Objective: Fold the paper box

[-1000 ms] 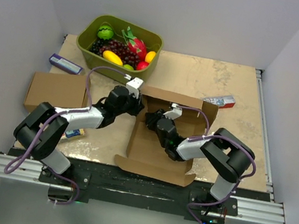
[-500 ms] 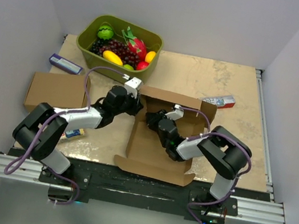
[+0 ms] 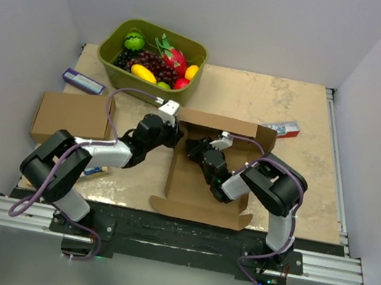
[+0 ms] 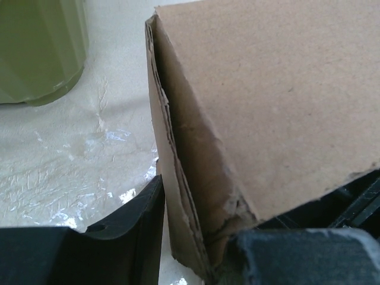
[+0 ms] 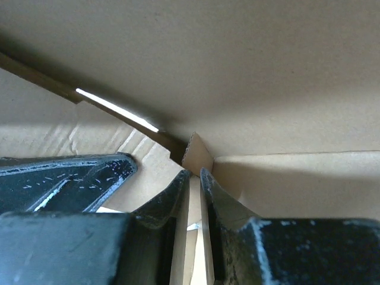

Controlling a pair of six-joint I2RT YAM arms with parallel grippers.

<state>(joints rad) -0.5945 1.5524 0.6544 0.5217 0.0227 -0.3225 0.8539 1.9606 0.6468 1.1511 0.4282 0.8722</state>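
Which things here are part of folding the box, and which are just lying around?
In the job: paper box, left end effector, right end effector, only the left one clamped on it.
Lying about: fruit tub, other cardboard box, blue carton, red-white carton.

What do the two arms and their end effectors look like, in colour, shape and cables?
Both arms have rounded black joints and light silver-grey links. A thin purple cable loops along the left arm, another along the right arm. Each wrist carries a small white block. The end effector fingers are matte black, faintly scuffed.
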